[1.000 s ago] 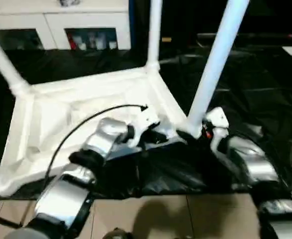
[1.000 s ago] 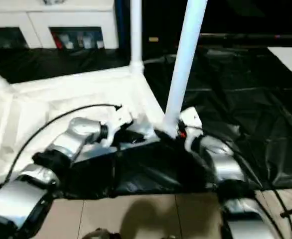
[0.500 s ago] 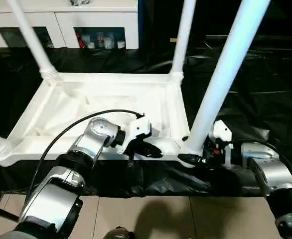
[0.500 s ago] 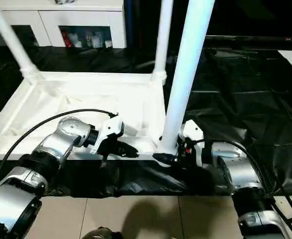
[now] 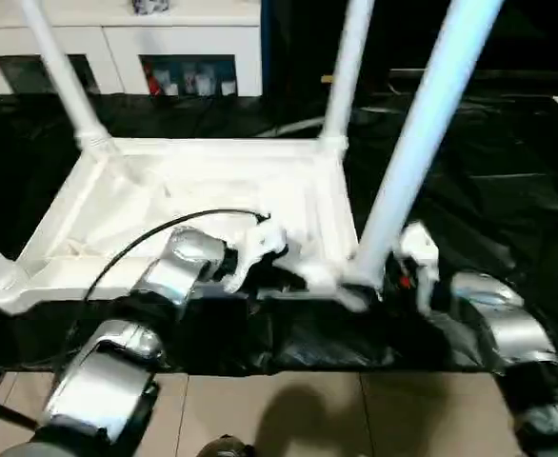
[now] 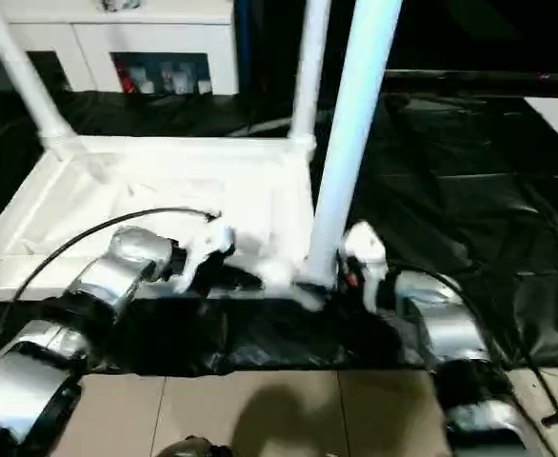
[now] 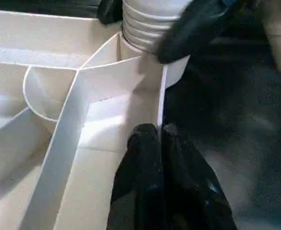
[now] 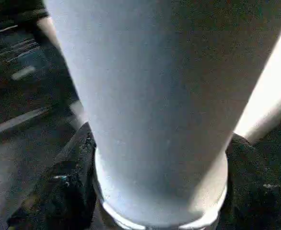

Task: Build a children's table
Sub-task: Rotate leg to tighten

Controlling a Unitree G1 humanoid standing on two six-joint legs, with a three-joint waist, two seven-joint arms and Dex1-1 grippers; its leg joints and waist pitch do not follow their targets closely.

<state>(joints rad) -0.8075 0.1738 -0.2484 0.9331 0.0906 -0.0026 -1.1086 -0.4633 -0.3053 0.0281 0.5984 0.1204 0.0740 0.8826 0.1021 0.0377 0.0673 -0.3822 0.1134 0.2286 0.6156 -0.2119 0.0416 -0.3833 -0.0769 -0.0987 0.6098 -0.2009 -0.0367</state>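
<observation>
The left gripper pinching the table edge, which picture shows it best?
The left wrist view: the left gripper's black fingers are shut on the table's thin side wall, near the corner leg. The eye views show its blurred white housing at that near edge.

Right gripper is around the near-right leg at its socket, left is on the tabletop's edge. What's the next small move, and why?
Probably twist the leg further into its corner socket with the right gripper, whose fingers flank its base. The ridged end still shows above the socket, so it seems not fully seated. The left gripper, shut on the tabletop rim, steadies it.
</observation>
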